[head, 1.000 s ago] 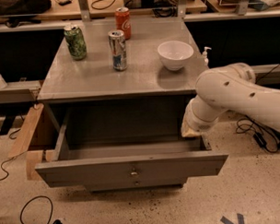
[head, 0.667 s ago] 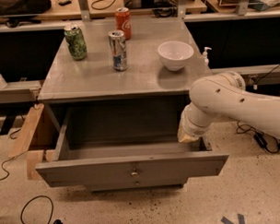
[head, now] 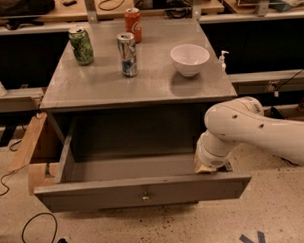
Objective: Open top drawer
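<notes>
While the big grey table (head: 156, 88) stands in the middle with things on its top, the top drawer (head: 94, 193) under it sticks far out toward the camera, so I think the job is almost done. You can see the plain grey floor inside the drawer, and I see nothing lying on it. The white arm (head: 262, 129) comes in from the right side and bends down over the right end of the drawer. On the table top sit 1 white bowl (head: 190, 58) and 3 cans: a green can (head: 81, 45), a silver can (head: 127, 54) and a red can (head: 133, 24), all upright and well apart from the arm. The gripper (head: 209, 165) is down at the drawer's right inner corner, just behind the front board and beside the right wall, and it looks like it touches the front board. I cannot tell if it is open or closed, because the round arm part hides it. The small brassy knob (head: 144, 197) sits in the middle of the drawer front, well apart from the gripper. To do this step well, I would pull slow and straight toward the camera, not sideways, so the drawer does not jam. I would stop before the drawer comes right out and tips. Then I would lift the gripper straight up and out, so it does not bump the table edge above or shake the cans
</notes>
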You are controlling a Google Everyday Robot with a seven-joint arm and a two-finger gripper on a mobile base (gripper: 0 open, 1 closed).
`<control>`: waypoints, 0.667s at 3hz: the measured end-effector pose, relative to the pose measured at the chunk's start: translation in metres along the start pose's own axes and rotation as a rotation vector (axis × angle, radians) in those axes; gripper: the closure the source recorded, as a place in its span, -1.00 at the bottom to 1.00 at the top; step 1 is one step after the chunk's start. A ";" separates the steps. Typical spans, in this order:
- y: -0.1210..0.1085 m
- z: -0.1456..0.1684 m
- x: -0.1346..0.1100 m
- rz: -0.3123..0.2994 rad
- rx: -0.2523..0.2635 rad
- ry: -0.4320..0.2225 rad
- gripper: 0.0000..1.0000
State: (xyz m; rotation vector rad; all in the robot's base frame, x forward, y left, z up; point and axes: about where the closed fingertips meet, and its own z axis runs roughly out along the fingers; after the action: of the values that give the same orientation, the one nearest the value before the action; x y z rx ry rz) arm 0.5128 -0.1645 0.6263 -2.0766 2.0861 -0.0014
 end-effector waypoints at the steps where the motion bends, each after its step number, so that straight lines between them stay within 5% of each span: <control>1: 0.000 0.000 0.000 0.000 0.000 0.000 1.00; 2: 0.038 -0.027 0.008 0.057 -0.025 0.017 1.00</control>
State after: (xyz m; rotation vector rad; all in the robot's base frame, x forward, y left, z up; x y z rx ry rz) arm 0.4710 -0.1759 0.6462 -2.0373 2.1655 0.0163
